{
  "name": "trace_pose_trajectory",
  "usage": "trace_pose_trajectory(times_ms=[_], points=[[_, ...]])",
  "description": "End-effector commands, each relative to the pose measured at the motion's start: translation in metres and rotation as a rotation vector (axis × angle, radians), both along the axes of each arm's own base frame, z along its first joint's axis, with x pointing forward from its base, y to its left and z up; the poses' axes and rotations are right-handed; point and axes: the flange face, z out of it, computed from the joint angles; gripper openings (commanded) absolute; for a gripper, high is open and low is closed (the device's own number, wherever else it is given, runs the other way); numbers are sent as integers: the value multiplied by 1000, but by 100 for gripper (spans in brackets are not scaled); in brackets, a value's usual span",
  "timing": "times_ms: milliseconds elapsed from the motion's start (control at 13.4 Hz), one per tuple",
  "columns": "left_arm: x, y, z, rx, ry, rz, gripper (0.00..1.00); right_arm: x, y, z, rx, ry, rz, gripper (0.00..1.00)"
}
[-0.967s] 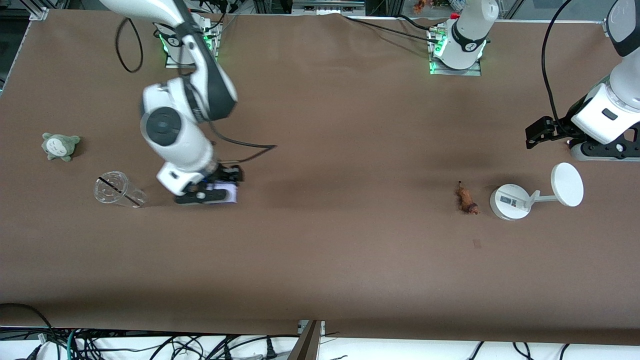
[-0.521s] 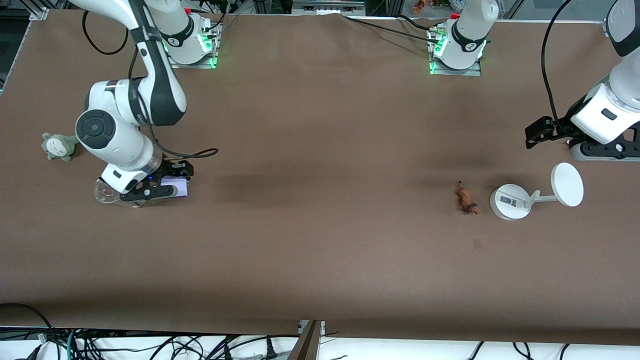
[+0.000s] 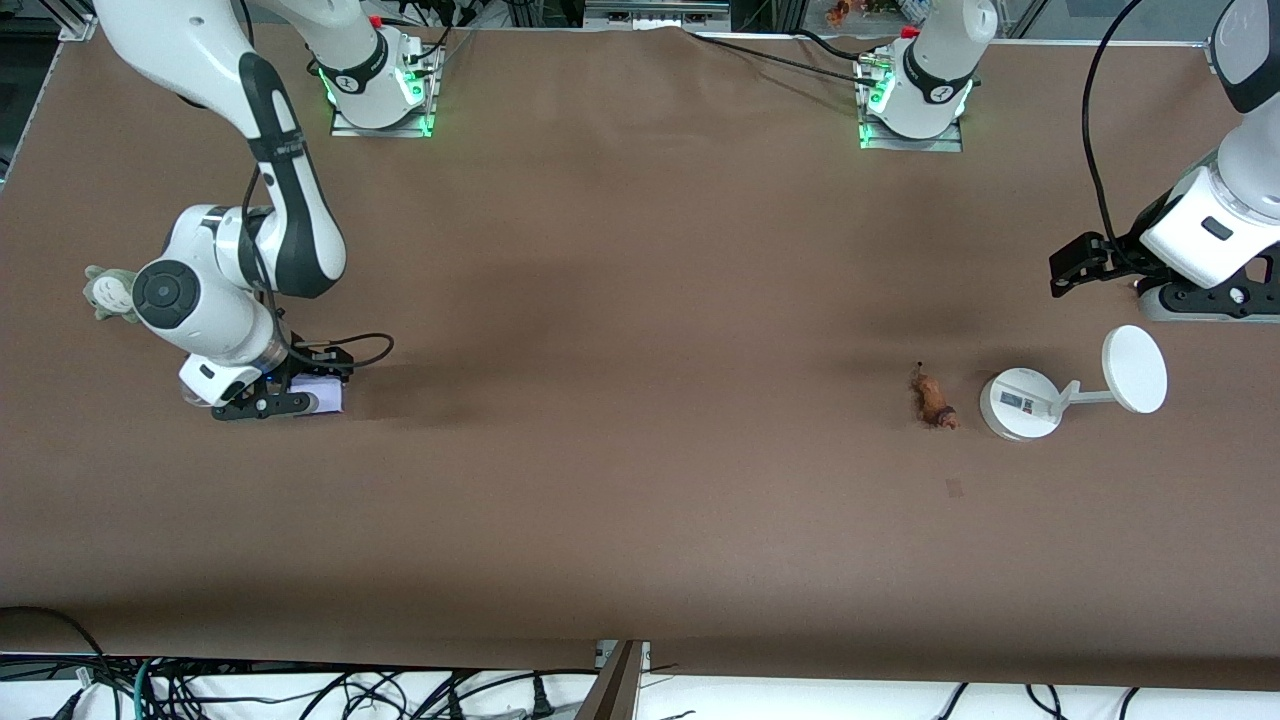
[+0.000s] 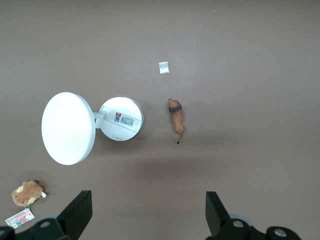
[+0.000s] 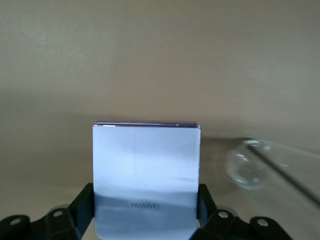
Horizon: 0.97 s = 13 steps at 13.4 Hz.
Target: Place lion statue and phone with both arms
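Note:
My right gripper (image 3: 312, 388) is shut on the phone (image 3: 326, 398), a pale lavender slab. It holds the phone low over the table at the right arm's end, beside a clear cup. In the right wrist view the phone (image 5: 146, 170) sits between the two fingers (image 5: 82, 202) of the right gripper (image 5: 146, 207), edge forward. The lion statue (image 3: 933, 398) lies on the table next to the white stand (image 3: 1018, 403); it also shows in the left wrist view (image 4: 176, 116). My left gripper (image 3: 1078, 266) waits open and empty above the table near the stand, its own view showing it (image 4: 147, 215) wide apart.
A clear plastic cup (image 5: 250, 167) lies on its side by the phone, mostly hidden under the right arm in the front view (image 3: 196, 394). A grey-green plush (image 3: 106, 290) sits beside that arm. A brown plush with a tag (image 4: 26, 192) and a paper scrap (image 4: 163, 67) lie near the stand (image 4: 120, 118).
My right arm has carried the phone toward the right arm's end of the table, ending next to the cup. The left arm, lion and stand have not moved.

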Motion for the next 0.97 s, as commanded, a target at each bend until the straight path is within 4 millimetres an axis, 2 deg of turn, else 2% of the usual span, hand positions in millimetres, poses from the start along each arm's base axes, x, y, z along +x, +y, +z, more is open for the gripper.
trace_pose_trajectory(times_ms=[0, 521, 670, 744, 819, 893], points=[[-3, -3, 3, -22, 5, 5, 100, 1, -10, -26, 99, -19, 23, 5], [-4, -3, 3, -22, 7, 6, 100, 8, -9, -47, 66, -54, 27, 6], [-4, -3, 3, -22, 7, 6, 100, 9, -8, -57, 50, -65, 28, 11], [-4, -4, 3, -22, 7, 5, 100, 9, -6, -60, 51, -68, 24, 19], [-4, -4, 3, -22, 7, 5, 100, 11, -5, -61, 55, -72, 17, 38], [-4, -5, 3, -22, 7, 4, 100, 13, -4, -62, 53, -73, 22, 53]])
